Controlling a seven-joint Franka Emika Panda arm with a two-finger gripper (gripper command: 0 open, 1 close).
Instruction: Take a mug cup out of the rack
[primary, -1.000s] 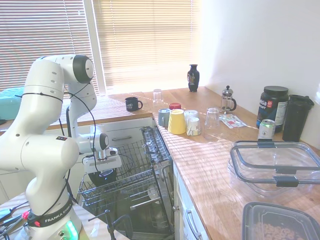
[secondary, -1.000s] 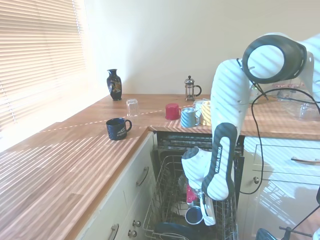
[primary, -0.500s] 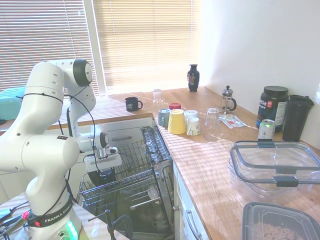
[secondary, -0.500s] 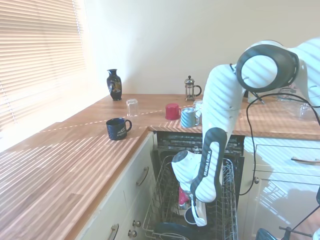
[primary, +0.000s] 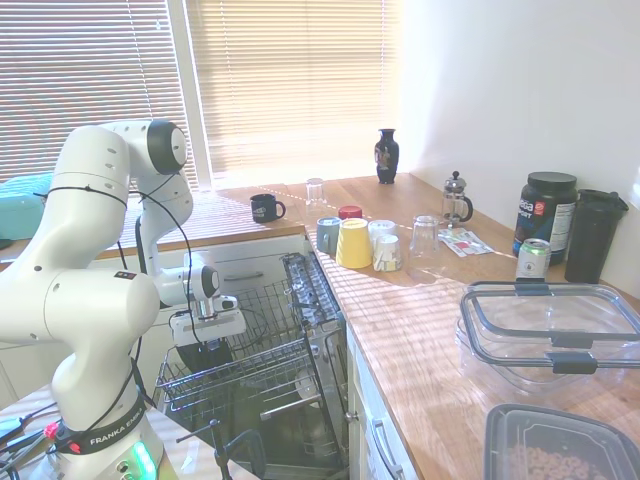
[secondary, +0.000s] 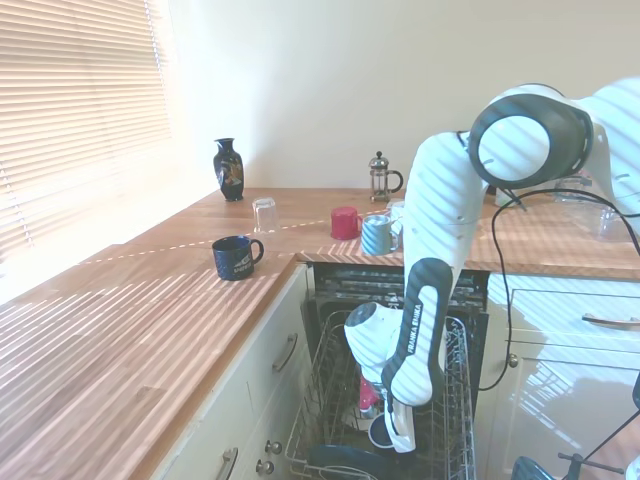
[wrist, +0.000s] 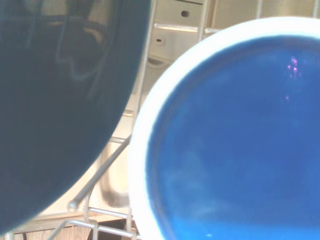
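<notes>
Tabletop (primary: 420, 310) wraps round the corner; open dishwasher below it with the rack (primary: 262, 372) pulled out. Arm is bent down into the rack, end effector (primary: 207, 338) low among the prongs.

Mug cup (primary: 205, 353) is blue inside with a white rim and sits in the rack directly under the end effector, mostly hidden by the wrist. Can't tell if the fingers are apart or closed on it; neither outside view shows them clearly.

Step, my read: at the grasp, not yet lifted. Next move needs a confirmed grip, then a straight vertical pull to clear the prongs.

View differences: second exterior view shows a pale-rimmed cup (secondary: 380, 431) and something red (secondary: 367, 396) by the wrist, both hidden in the first. Wrist view only gives a dark glossy curved surface (wrist: 55, 100) beside a blue, white-rimmed cup (wrist: 235, 140) over wire.
</notes>
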